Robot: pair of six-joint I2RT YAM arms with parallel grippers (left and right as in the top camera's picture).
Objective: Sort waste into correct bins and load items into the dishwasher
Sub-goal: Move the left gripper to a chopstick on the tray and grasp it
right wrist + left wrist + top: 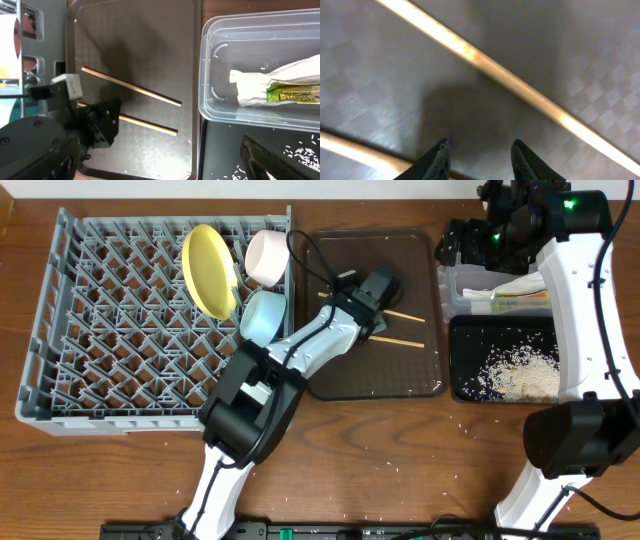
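Two wooden chopsticks (pixel 402 339) lie on the brown serving tray (pixel 330 375). My left gripper (pixel 378 292) hangs low over them, open. In the left wrist view one chopstick (pixel 520 90) runs diagonally ahead of the fingertips (pixel 441 152), the other (pixel 350 150) passes under the left finger; only tray surface shows between them. The yellow plate (pixel 207 270), white bowl (pixel 267 256) and light blue bowl (pixel 263 316) stand in the grey dishwasher rack (pixel 90 330). The wrapper (pixel 515 292) lies in the clear tub (pixel 215 65); rice (pixel 520 372) covers the black tray (pixel 470 340). My right gripper (pixel 462 248) is open above the tub.
The rack fills the left of the table, the brown tray the middle, the two bins the right. My right arm's white link (pixel 575 290) crosses over both bins. A few rice grains (pixel 460 420) are scattered on the wooden table near the front.
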